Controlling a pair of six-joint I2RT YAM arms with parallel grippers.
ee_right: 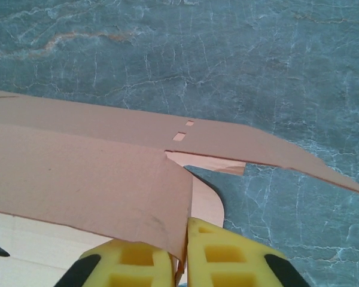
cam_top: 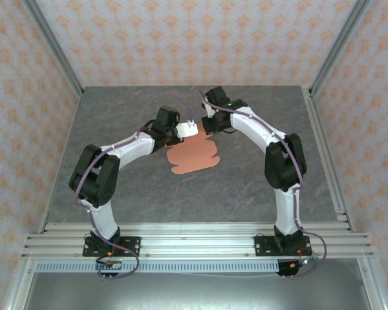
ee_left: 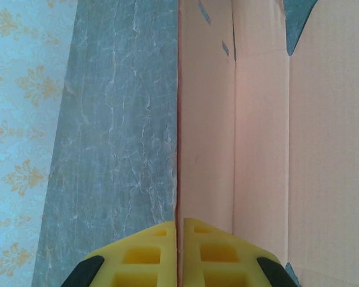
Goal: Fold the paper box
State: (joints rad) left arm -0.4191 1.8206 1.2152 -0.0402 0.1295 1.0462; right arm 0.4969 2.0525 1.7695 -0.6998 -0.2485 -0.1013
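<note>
Paper box [cam_top: 193,157]: a salmon-orange die-cut sheet, not yet a box. It lies on the table [cam_top: 116,187], mostly on the near side of both sets of jaws, and its far part reaches up into them.
Left jaws: closed tight, with the yellow pads [ee_left: 143,257] meeting on a thin edge of the sheet. That edge runs straight ahead from them. Creased panels [ee_left: 260,149] lie to their right and bare table to their left.
Right jaws: closed narrow on a raised flap [ee_right: 90,173], whose corner goes down between the pads [ee_right: 227,257]. The flap spreads to their left. A rounded tab [ee_right: 208,203] sits just ahead and below, and a long strip [ee_right: 179,136] with two small slots lies farther ahead.
Step in hand: probably an early fold, since one flap is lifted and the rest looks flat.
Risk, tearing: both grips sit on thin edges, so pulling the two sets of jaws apart could rip the card at a cut or slot.
Risk, slipping: each pinch covers very little card, so a quick turn could pull the edge out from between the pads.
Risk, wrong bend: nothing presses the sheet down, so the whole sheet may lift or buckle away from the crease.
Risk, tab: the rounded tab under the right jaws could be crushed if they drop.
</note>
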